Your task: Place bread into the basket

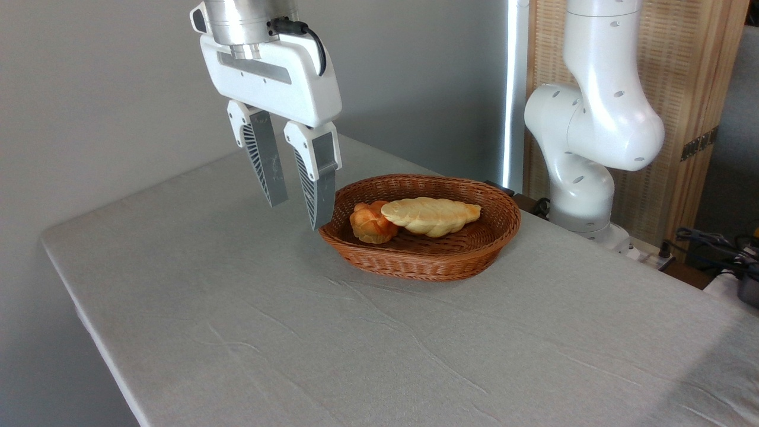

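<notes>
Grey cloth covers your table [237, 308], where, going left to right, your gripper [296, 214] hangs empty with fingers parted beside the basket [415, 261], which holds a round roll [370, 224] touching the bread [431, 215].

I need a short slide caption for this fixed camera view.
Braided bread lies in the basket beside a roll; open gripper hovers left.

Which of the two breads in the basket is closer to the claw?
The small round orange roll, at the basket's left end beside the gripper. The long pale braided loaf lies farther right.
</notes>
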